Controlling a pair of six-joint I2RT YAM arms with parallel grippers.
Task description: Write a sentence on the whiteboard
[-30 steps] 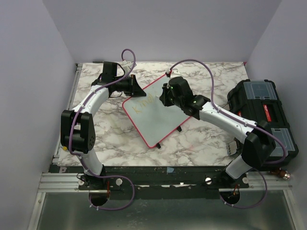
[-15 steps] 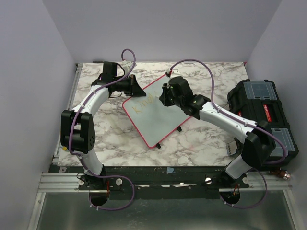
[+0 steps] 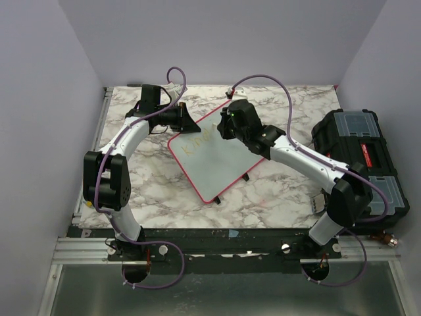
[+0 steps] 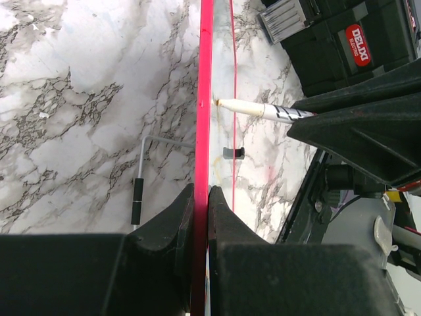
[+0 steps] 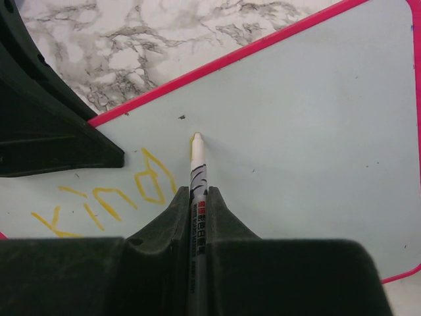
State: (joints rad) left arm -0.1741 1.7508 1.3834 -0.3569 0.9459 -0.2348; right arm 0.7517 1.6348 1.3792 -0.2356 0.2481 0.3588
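Left gripper (image 4: 201,195): fingers pinched tight on the whiteboard (image 4: 204,79) frame, which runs edge-on between them.
Right gripper (image 5: 197,196): fingers clamped on a marker (image 5: 196,164), its tip just ahead of them touching the board.
Sentence (image 5: 115,197): yellow letters left of the right fingers.
Toolbox (image 3: 360,153): black, well apart from both fingers; contents indiscernible.

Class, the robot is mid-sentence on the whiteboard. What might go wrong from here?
1. The left gripper pinches the whiteboard only by its thin red edge, so pressure from the marker may shift or tilt it.
2. The yellow letters are faint on white and may prove unreadable.
3. The right gripper works close to the left one; they might bump.
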